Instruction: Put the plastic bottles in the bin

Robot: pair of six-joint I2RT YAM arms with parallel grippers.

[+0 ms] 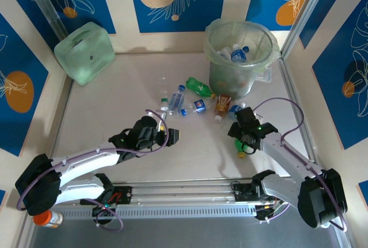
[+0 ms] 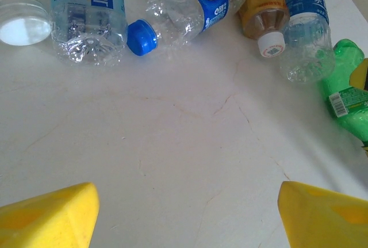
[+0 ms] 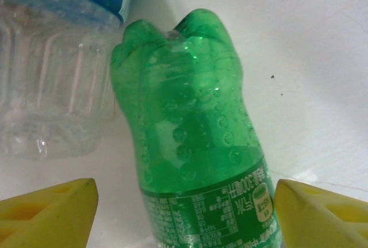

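It looked like a robotics lab's test cell. A pale counter point(image 1: 115, 104) sat boxed in by blue wall panels point(image 1: 167, 0) printed with white leaves and orange discs, framed by aluminium posts point(image 1: 305, 21). The left arm point(image 1: 86, 164) and right arm point(image 1: 287, 159) were bolted to a slotted metal rail point(image 1: 184, 192) at its near edge, purple cables point(image 1: 278, 99) looped along them.
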